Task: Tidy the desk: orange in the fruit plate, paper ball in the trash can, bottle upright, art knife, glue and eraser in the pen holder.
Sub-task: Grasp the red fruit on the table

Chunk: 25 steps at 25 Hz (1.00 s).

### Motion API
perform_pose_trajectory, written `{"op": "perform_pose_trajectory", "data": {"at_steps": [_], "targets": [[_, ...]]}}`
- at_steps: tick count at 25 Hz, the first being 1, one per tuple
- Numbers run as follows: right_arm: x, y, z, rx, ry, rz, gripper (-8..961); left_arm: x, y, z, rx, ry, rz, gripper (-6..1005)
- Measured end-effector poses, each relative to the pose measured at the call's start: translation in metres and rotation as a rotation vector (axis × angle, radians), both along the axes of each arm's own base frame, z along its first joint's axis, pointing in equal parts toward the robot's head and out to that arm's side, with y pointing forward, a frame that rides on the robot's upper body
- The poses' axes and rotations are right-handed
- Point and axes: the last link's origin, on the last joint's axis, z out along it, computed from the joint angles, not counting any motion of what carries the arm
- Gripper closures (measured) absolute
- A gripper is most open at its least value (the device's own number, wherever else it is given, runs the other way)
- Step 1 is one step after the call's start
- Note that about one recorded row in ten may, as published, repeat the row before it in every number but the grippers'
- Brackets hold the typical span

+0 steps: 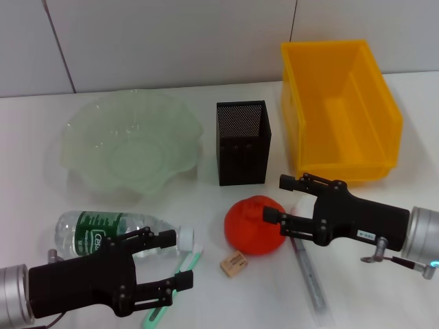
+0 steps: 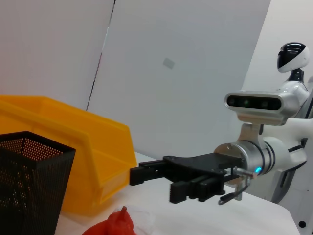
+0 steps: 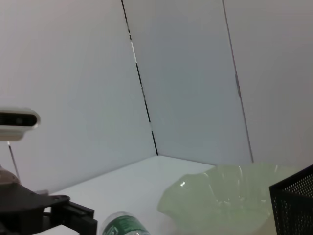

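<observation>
Both arms reached over the white table (image 1: 384,89). The right pincer (image 1: 282,199), jaws spread, flanked the orange (image 1: 252,225), apparently set for a side grasp toward the fruit plate (image 1: 130,144). The left pincer (image 1: 177,258), also spread, hovered just above the lying bottle (image 1: 110,232). The eraser (image 1: 233,264) lay near the orange; the pen holder (image 1: 243,142) stood behind.

You see the paper ball (image 1: 302,204) mostly hidden behind the right gripper (image 1: 277,199); the left gripper (image 1: 169,259) covers part of the art knife (image 1: 180,277).
</observation>
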Motion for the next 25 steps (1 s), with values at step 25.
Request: {"op": "perform_pose_trajectory", "data": {"at_steps": [25], "targets": [[-0.008, 0.023, -0.032, -0.058, -0.149, -0.010, 404, 0.000, -0.001, -0.001, 0.002, 0.000, -0.004, 216]]}}
